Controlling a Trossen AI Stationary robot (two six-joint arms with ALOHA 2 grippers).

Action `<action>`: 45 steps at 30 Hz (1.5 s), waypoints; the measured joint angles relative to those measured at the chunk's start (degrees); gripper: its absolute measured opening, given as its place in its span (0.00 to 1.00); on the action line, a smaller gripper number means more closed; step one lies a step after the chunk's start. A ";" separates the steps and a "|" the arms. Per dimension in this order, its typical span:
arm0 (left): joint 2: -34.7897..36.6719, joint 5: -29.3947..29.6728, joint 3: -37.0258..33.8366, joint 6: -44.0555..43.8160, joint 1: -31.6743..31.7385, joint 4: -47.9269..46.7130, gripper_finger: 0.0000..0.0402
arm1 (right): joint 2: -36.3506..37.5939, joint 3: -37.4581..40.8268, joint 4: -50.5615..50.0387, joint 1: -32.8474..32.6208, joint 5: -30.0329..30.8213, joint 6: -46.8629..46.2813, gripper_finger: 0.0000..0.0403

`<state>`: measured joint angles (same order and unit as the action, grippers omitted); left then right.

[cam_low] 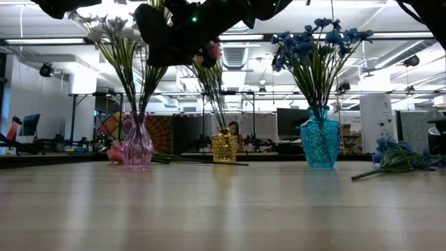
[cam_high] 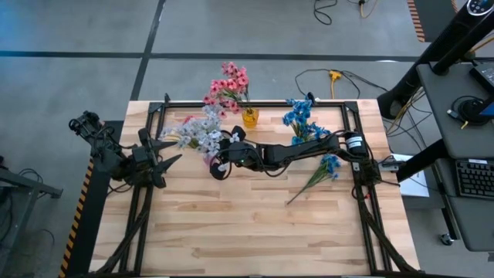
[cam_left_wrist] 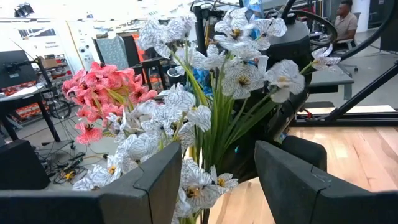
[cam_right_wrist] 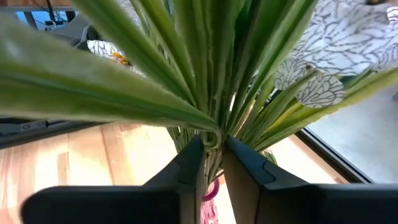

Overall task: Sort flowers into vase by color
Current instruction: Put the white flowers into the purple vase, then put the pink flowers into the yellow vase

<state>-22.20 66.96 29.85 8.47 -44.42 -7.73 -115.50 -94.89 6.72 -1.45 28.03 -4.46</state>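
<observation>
Pale white flowers point(cam_high: 199, 131) stand in a pink glass vase point(cam_low: 137, 146) at the table's far left. Pink flowers point(cam_high: 228, 85) fill a yellow vase point(cam_low: 224, 146), and blue flowers point(cam_high: 299, 116) a blue vase point(cam_low: 320, 143). One blue sprig point(cam_high: 320, 174) lies flat on the table at the right. My right gripper point(cam_right_wrist: 212, 162) reaches in from the right, shut on the white bunch's stems over the pink vase. My left gripper point(cam_left_wrist: 217, 180) waits open just left of the white flowers point(cam_left_wrist: 236, 68). My right gripper pinches the green stems point(cam_right_wrist: 211, 140) of the white flowers between its two fingers, just above the pink vase's mouth point(cam_right_wrist: 210, 191). It comes from the table's right, across the stems. The stems stand upright, blossoms fanning out above; their lower ends run down toward the vase.
The three vases stand in a triangle, the yellow one nearest the far edge. More stems point(cam_low: 198, 162) lie flat between the pink and yellow vases. The wooden top point(cam_high: 247, 224) toward the near edge holds nothing. Black frame rails point(cam_high: 154, 123) border the table.
</observation>
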 joint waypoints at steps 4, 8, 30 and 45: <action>0.00 -0.01 0.00 -0.01 0.00 0.00 0.47 | 0.02 0.00 0.00 -0.02 0.01 0.05 0.24; 0.00 -0.02 0.00 0.00 0.00 -0.02 0.47 | 0.12 0.00 -0.48 -0.44 0.07 0.45 0.35; -0.35 -0.04 0.12 -0.86 -0.02 -0.06 0.47 | 8.78 -0.33 -27.53 -4.71 1.98 -4.17 0.52; -12.24 -4.34 9.97 -8.47 -2.93 -0.31 0.47 | 17.49 0.75 -53.33 -12.98 1.52 -9.56 0.52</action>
<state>-34.43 62.62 39.81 0.00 -47.35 -8.04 -98.01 -94.14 -46.61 -14.43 29.55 -14.03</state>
